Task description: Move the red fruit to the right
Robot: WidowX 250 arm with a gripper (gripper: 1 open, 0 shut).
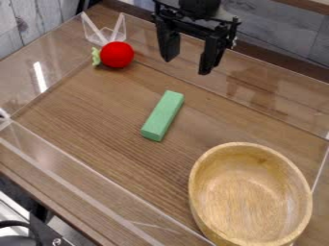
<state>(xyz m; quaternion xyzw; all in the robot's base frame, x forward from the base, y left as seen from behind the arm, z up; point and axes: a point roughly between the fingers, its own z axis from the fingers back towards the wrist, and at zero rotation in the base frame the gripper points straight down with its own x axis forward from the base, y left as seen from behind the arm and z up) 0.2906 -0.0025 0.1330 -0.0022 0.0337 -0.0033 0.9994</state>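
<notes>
The red fruit (117, 55) is a small round bright red toy with a green leafy bit on its left side. It lies on the wooden table near the back left, inside the clear-walled enclosure. My gripper (188, 61) hangs above the table to the right of the fruit, pointing down. Its two black fingers stand wide apart with nothing between them. There is a clear gap between the gripper and the fruit.
A green rectangular block (162, 115) lies near the middle of the table. A wooden bowl (249, 194) sits at the front right. Clear plastic walls (52, 77) ring the work area.
</notes>
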